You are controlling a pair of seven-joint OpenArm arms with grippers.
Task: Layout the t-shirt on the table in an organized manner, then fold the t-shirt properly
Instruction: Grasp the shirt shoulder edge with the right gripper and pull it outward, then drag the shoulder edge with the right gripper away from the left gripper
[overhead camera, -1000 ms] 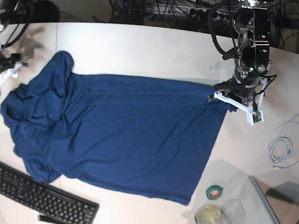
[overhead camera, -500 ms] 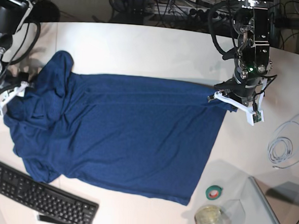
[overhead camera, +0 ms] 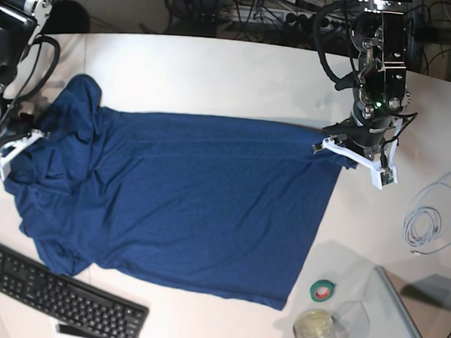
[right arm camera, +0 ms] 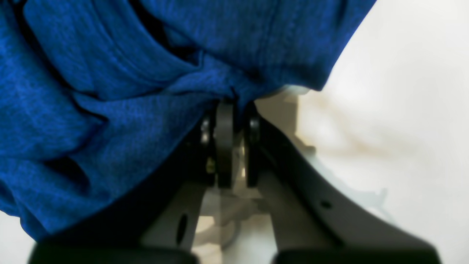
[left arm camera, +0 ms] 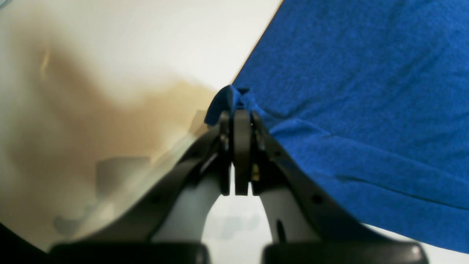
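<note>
The dark blue t-shirt [overhead camera: 185, 197] lies spread across the white table [overhead camera: 216, 76], fairly flat on the right and bunched and creased at its left end. My left gripper [overhead camera: 354, 156] is at the shirt's upper right corner. In the left wrist view it [left arm camera: 236, 110] is shut on a small pinch of the shirt's edge [left arm camera: 366, 110]. My right gripper [overhead camera: 16, 147] is at the shirt's crumpled left edge. In the right wrist view it [right arm camera: 229, 106] is shut on folds of the fabric [right arm camera: 110, 73].
A black keyboard [overhead camera: 57, 293] lies at the front left, just below the shirt. A green tape roll [overhead camera: 324, 290] and a glass jar [overhead camera: 315, 328] stand at the front right. A coiled white cable [overhead camera: 429, 220] lies at the right, near a grey slab [overhead camera: 420, 303].
My right arm moved in from the table's left edge onto the shirt's left end and shut on it. The upper left sleeve shifted left. The left arm has not moved.
</note>
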